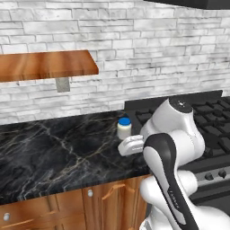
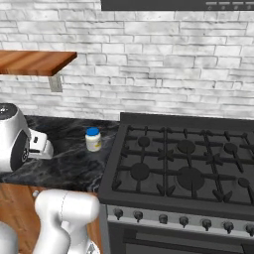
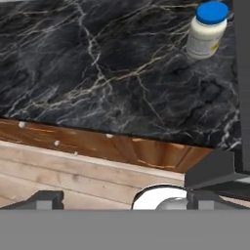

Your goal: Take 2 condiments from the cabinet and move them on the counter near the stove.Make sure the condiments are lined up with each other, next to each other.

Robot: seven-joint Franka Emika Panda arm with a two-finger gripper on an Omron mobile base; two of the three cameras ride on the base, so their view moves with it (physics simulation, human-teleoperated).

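The blue-lidded jar (image 3: 207, 30) stands upright on the marble surface (image 3: 97, 73) beside the stove (image 2: 183, 163), well beyond the open, empty fingers (image 3: 119, 199); room is left for a second condiment.

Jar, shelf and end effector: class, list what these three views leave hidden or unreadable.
- Jar label: too small to read in every view.
- Wooden shelf: its left part is cut off by the frame edge in both base views, so what stands on it is unknown.
- End effector: only the dark fingertips rise at the hand view's bottom edge; they stand wide apart, holding nothing.
- Stove: the arm covers its left side in the left base view.
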